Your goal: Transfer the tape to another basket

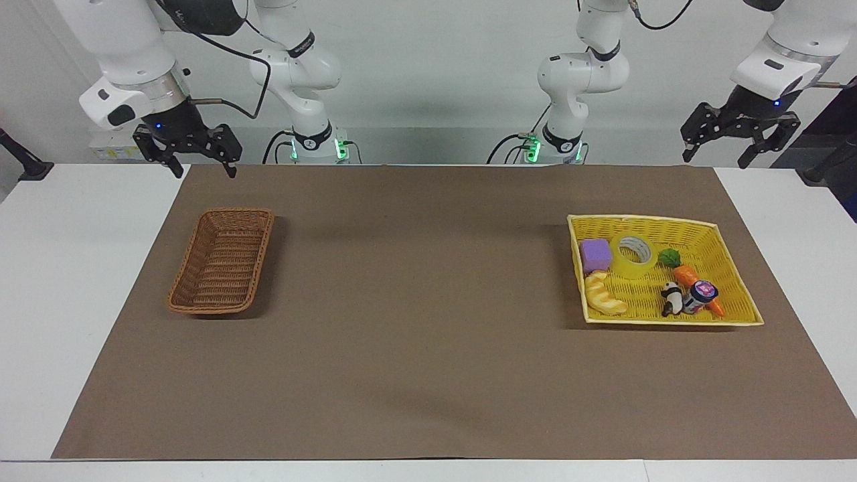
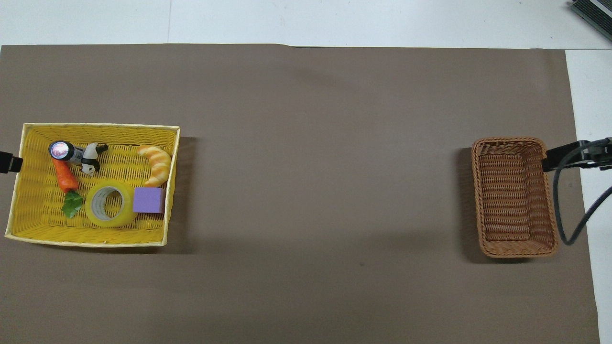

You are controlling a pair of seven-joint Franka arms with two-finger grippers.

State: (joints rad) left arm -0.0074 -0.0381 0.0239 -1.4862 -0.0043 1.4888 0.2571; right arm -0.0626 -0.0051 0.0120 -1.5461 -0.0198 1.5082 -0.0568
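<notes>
Across the table in the facing view, both arms just wait: left hand [image 1: 738, 142] and right hand [image 1: 188, 152] hang open, holding nothing. From overhead, the tape [image 2: 111, 206] lies flat in the yellow basket [image 2: 28, 191], touching the purple cube [image 2: 149, 199]; the wicker basket [image 2: 514, 246] sits well apart.

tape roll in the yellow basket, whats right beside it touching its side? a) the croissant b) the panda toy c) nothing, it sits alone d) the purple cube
d: the tape lies flat in the yellow basket with the purple cube pressed against its side, while the croissant and panda toy lie apart from it.
</notes>
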